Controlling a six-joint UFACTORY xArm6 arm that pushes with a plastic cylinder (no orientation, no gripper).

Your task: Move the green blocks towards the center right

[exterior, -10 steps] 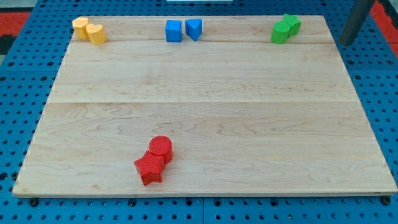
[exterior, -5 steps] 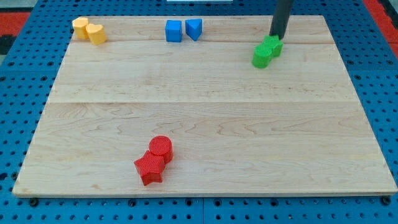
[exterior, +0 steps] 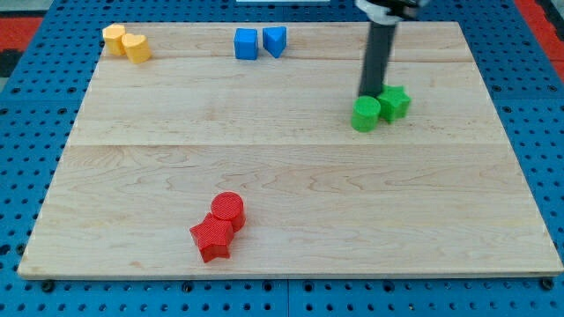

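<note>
A green cylinder (exterior: 365, 114) and a green star-shaped block (exterior: 395, 102) sit side by side, touching, right of the board's middle and a little above mid-height. My tip (exterior: 370, 94) stands just above the two green blocks, touching or almost touching their top edges, over the spot where they meet. The dark rod rises from there to the view's top.
Two yellow blocks (exterior: 126, 42) sit at the top left corner. A blue cube (exterior: 246, 43) and a blue triangular block (exterior: 275, 40) sit at the top middle. A red cylinder (exterior: 227, 209) and a red star (exterior: 211, 239) sit at the bottom, left of middle. The wooden board (exterior: 291, 185) lies on a blue pegboard.
My tip came in from the top right, behind the green blocks, and has pushed them down and to the left from the top right corner. The other blocks have not moved.
</note>
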